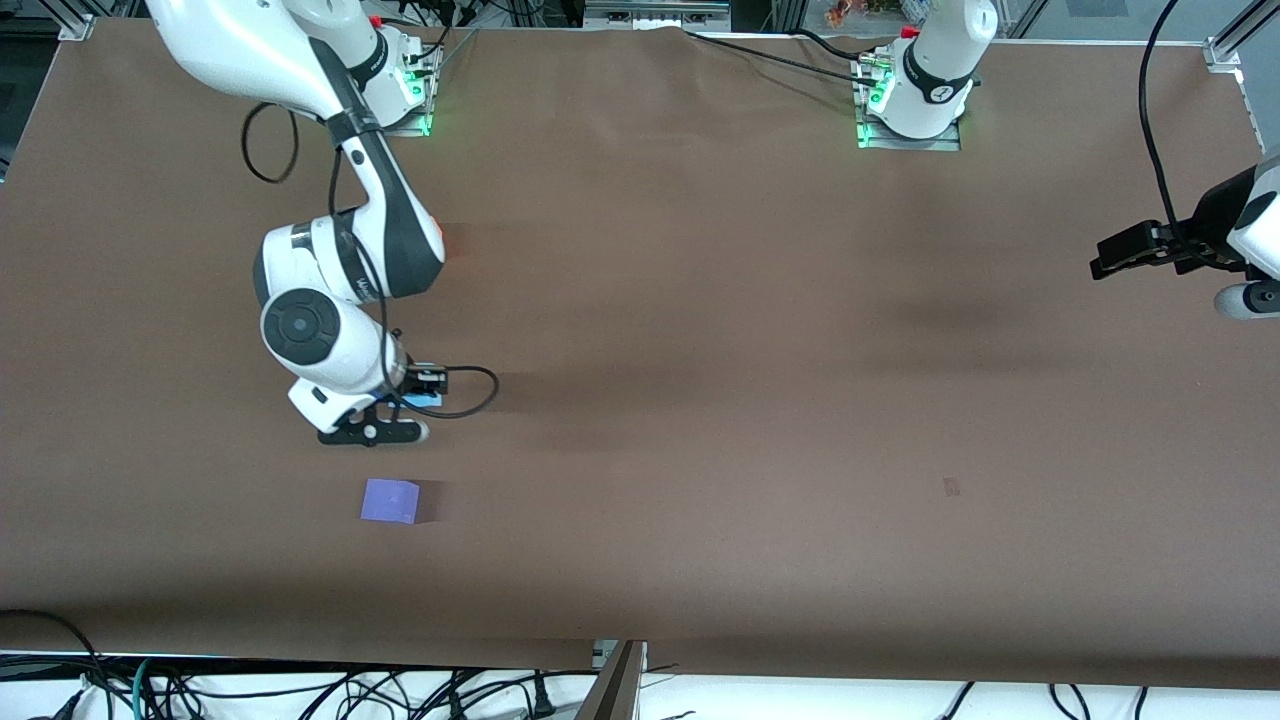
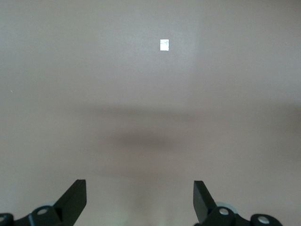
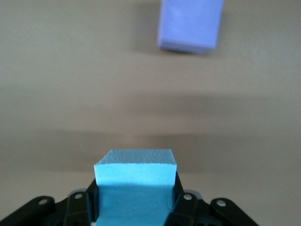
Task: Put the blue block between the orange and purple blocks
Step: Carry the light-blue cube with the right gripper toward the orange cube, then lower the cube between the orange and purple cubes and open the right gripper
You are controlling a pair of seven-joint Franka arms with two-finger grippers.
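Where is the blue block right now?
The blue block is clamped in the right hand, toward the right arm's end of the table, with the purple block its nearest neighbour.

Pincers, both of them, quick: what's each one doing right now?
Left pincer: open, holding nothing, waiting at the left arm's end of the table.
Right pincer: shut on the blue block, beside the purple block.

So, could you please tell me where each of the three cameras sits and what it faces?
Front view: high across the table, facing both arm bases; shows the right hand shut on the blue block, farther from the camera than the purple block.
Left wrist view: on the waiting left arm, looking down past its open left hand at bare table.
Right wrist view: looks past its fingers at both blocks.
Shared: front and right wrist views show both blocks.
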